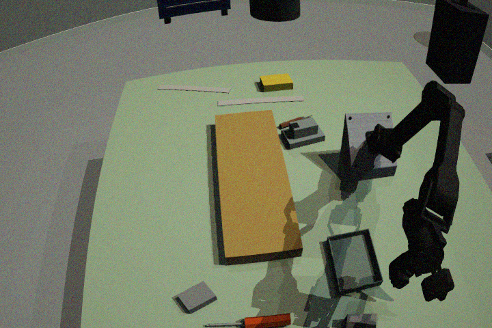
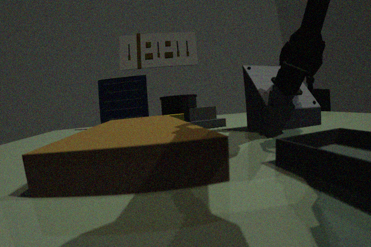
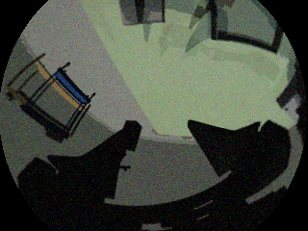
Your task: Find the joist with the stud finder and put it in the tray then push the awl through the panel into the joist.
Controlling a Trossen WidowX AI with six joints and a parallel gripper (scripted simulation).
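The orange-brown floor panel (image 1: 254,185) (image 2: 127,169) lies mid-table, with no visible hole. A grey stepped device (image 1: 303,129) (image 2: 202,113), which looks like the stud finder, sits beside its far right edge. A brown-handled tool (image 1: 288,124) lies partly hidden behind it. A red-handled tool with a thin shaft (image 1: 268,320) lies at the near edge of the top view; I cannot tell which is the awl. The tray (image 1: 361,289) (image 2: 323,171) (image 3: 245,42) is empty. My gripper (image 1: 416,287) (image 3: 157,127) is open and empty, right of the tray and well away from the panel.
A wedge-shaped block with a pale sloping face (image 1: 361,133) (image 2: 265,77) stands under the arm's base. A yellow block (image 1: 275,82) and two pale strips lie beyond the panel. A grey block (image 1: 196,296) lies near left; another grey object (image 1: 363,320) is near the tray.
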